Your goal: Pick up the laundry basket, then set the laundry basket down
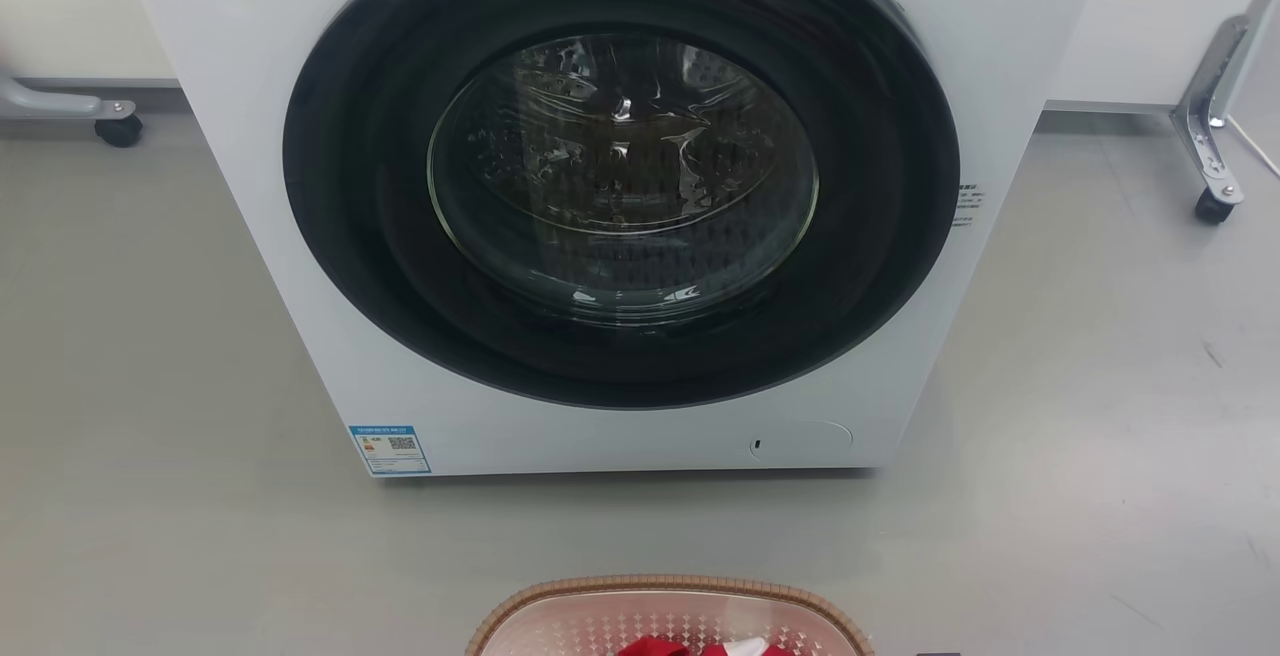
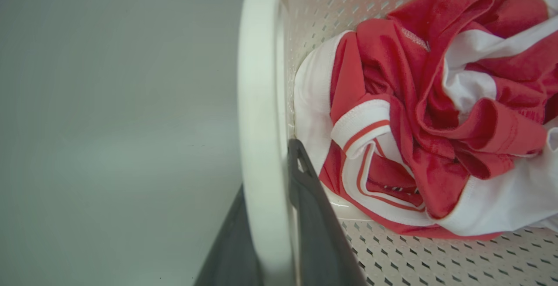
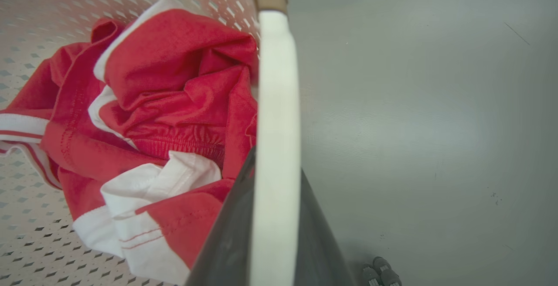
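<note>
Grey, smooth floor (image 1: 150, 386) carries everything. The white washer (image 1: 250, 86) stands toward its far edge, its round dark door (image 1: 620, 171) shut and facing the robot. Well apart from it on the near side, centred before the door, is the laundry basket (image 1: 668, 591). Its brown woven-look rim and perforated cream wall show at the bottom of the head view. Whether its base rests on the floor or hangs just clear of it I cannot tell. The spot makes sense: the basket lies squarely between the two arms, so each can take one side handle and carry the load level. Inside is a crumpled red and white garment (image 2: 436, 103), bunched low against the perforated bottom and light enough, I judge, not to tip anything. The left gripper (image 2: 268, 168) straddles the left white handle (image 2: 261, 81), with one dark finger outside toward the floor and one inside by the cloth. Both are narrowed until they appear to press the plastic, so it is clamped on the handle. The right gripper (image 3: 277, 164) mirrors it on the right handle (image 3: 277, 81), fingers drawn in tight either side of the white bar. A matched two-sided hold like this suits lifting straight up, or lowering evenly, without twisting the rim.
</note>
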